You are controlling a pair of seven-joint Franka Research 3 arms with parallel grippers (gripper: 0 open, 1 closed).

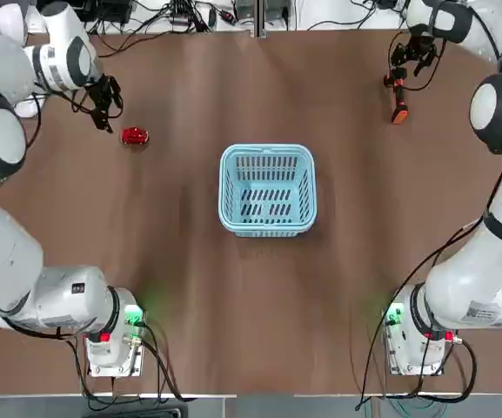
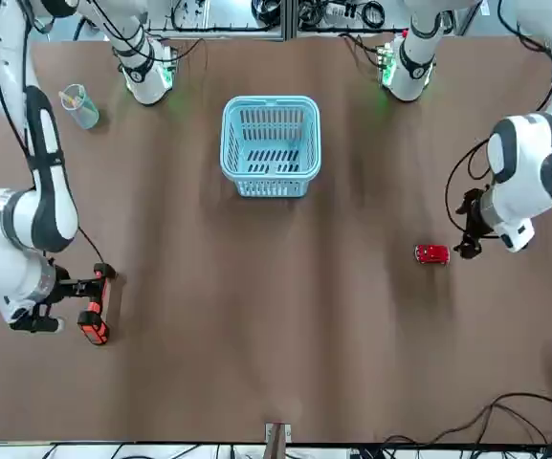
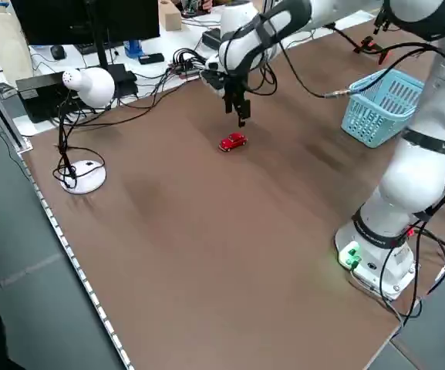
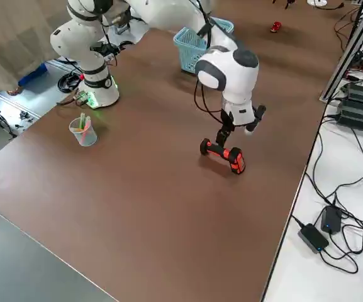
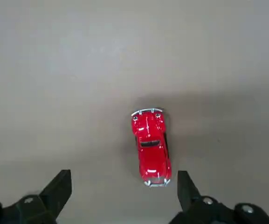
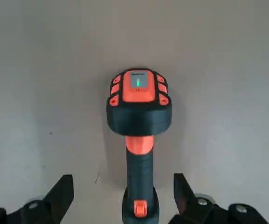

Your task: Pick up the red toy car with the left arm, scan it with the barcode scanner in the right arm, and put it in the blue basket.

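The red toy car [image 1: 134, 136] stands on the brown table at the far left, and shows close up in the left wrist view [image 5: 150, 147]. My left gripper [image 1: 109, 115] hangs open above and beside the car, which lies well below the two spread fingertips [image 5: 59, 186]. The barcode scanner [image 1: 398, 104] lies flat on the table at the far right. My right gripper [image 6: 122, 191] is open over the scanner [image 6: 139, 121], with the handle well below its fingers. The blue basket [image 1: 268, 150] sits mid-table, with nothing in it.
A clear cup [image 2: 77, 103] with small items stands on the table near the right arm's base. A white desk lamp [image 3: 83, 85] and cables are on the table near its left edge. Bare brown tabletop surrounds the basket.
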